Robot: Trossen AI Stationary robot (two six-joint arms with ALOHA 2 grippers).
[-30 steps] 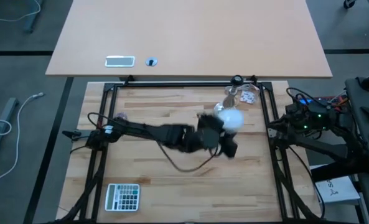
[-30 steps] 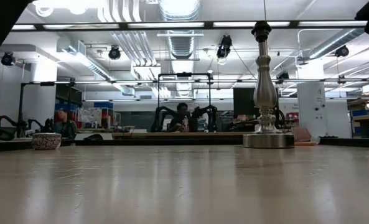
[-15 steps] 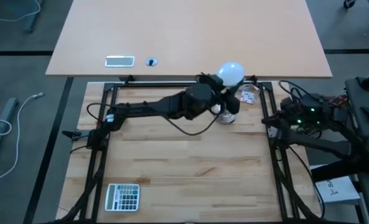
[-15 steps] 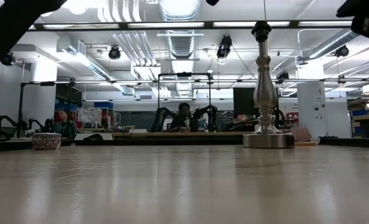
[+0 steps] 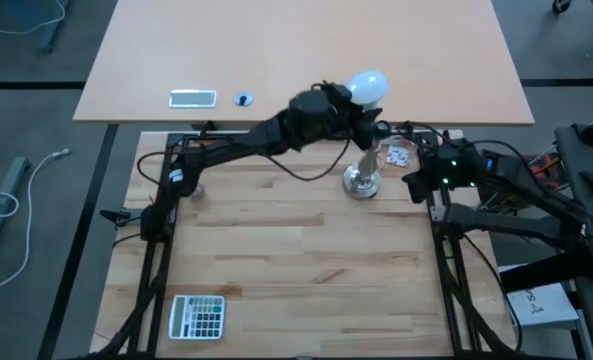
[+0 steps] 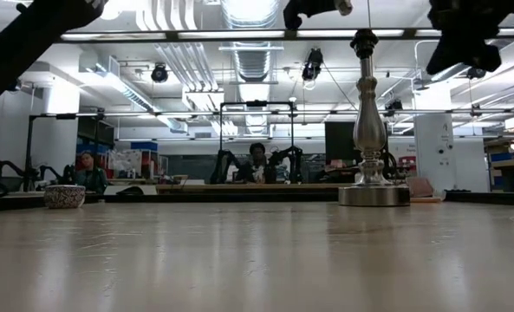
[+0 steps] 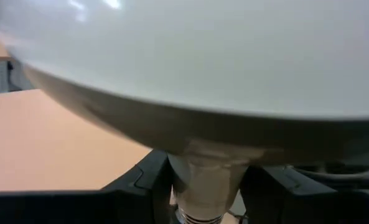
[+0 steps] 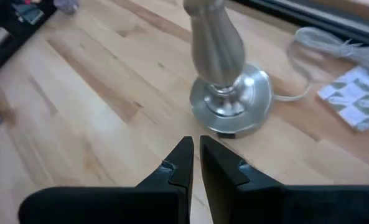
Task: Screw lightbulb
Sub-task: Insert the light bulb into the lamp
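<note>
While the left hand [image 5: 348, 103] grips the bulb [image 5: 367, 87] by its base high above the far worktop [image 5: 276, 240], ready for the stand [image 5: 362, 180], the right hand [image 8: 195, 163] moves clenched toward the stand.

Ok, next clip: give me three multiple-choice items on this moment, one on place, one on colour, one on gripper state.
1. Where is the lightbulb?
A. held in the left gripper
B. lying on the table
C. screwed into the stand

2. What colour is the stand?
A. red
B. silver
C. blue

3. How are the right gripper fingers?
A. wide open
B. shut on the bulb
C. shut, empty

Answers: 1 A, the left wrist view shows the bulb's neck between the fingers. 2 B, shiny metal base and stem. 3 C, the fingertips nearly meet with nothing between.
</note>
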